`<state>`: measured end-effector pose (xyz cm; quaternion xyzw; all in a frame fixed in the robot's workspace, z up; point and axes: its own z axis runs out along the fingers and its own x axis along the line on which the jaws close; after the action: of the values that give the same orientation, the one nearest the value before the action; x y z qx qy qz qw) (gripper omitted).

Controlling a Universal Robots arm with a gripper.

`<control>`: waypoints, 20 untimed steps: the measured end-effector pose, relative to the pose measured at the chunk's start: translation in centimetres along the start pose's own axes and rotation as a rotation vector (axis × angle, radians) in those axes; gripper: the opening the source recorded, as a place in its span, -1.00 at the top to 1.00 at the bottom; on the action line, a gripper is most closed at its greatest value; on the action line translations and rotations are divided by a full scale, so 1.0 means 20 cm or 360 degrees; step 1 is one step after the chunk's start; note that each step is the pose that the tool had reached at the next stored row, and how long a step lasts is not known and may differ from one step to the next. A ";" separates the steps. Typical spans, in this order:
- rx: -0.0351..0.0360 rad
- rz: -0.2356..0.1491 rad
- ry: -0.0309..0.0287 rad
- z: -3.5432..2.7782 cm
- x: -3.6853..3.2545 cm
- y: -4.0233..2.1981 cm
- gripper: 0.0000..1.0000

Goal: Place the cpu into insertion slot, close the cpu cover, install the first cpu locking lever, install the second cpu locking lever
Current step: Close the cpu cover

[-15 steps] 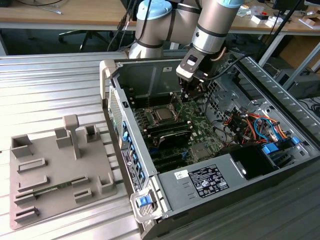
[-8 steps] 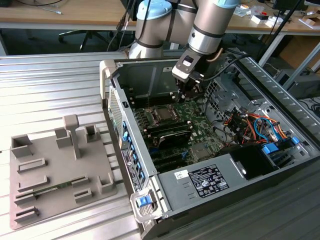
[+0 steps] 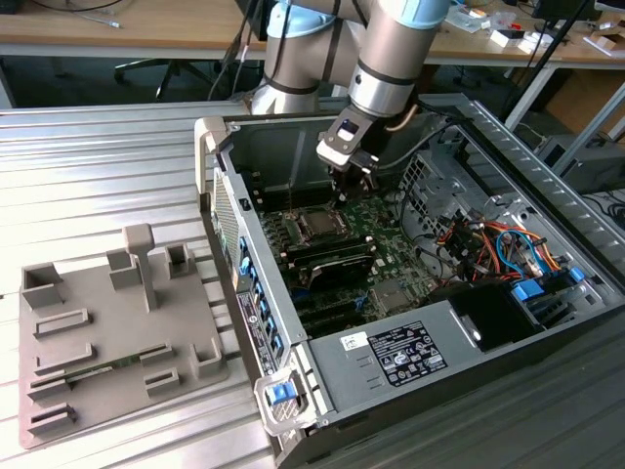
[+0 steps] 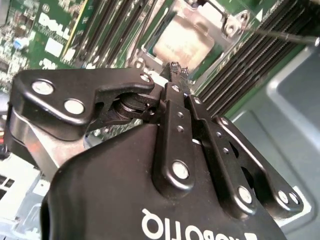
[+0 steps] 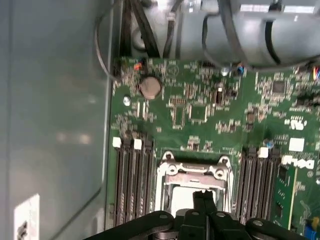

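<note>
Cpu lies framed by the cpu cover; the pincer hangs just above, its fingers pinched together.

Board green, white print. Cpu silvery-grey. Cover shiny silver. Memory slots black. Gripper black. Case grey. Tray grey. Cables orange, blue. Table ribbed silver.
</note>
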<state>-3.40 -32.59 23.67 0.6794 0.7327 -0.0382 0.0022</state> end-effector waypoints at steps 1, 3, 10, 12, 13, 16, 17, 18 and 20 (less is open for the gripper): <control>0.0000 -0.0005 -0.00001 0.009 -0.002 -0.006 0.79; -0.0002 -0.0030 -0.00014 0.025 -0.009 -0.010 0.79; -0.0003 -0.0054 -0.00028 0.110 0.004 -0.138 0.79; -0.0003 -0.0055 -0.00028 0.123 0.005 -0.141 0.79; -0.0003 -0.0055 -0.00028 0.128 0.005 -0.142 0.79; -0.0003 -0.0057 -0.00032 0.139 0.006 -0.142 0.79; -0.0003 -0.0057 -0.00046 0.139 0.006 -0.142 0.79; -0.0003 -0.0057 -0.00056 0.140 0.006 -0.142 0.79; -0.0003 -0.0057 -0.00058 0.142 0.006 -0.141 0.79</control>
<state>-6.36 -32.85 20.97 0.6661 0.7449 -0.0388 0.0035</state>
